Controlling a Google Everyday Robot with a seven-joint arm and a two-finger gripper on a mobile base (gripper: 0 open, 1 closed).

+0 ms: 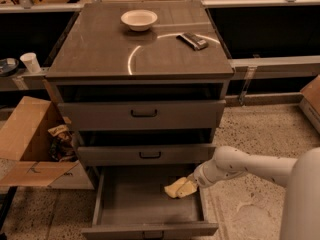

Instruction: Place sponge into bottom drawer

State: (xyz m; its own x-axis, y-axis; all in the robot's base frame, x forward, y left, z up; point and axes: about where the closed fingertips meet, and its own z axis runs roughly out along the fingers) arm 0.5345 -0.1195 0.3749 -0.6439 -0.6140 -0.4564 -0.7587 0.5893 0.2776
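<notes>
The bottom drawer [112,214] is pulled out, a wide shallow grey tray below the two upper drawers. The pale yellow sponge [175,187] lies low inside it at the right side, near or on the drawer floor. My gripper [188,186] reaches in from the right on a white arm and is right at the sponge's right end, apparently still touching it.
A white bowl [139,19] and a small dark flat object [193,40] lie on the cabinet top [100,49]. An open cardboard box [30,144] stands at the left. A white cup [31,62] sits on a ledge at the far left. A second box [312,101] stands at the right edge.
</notes>
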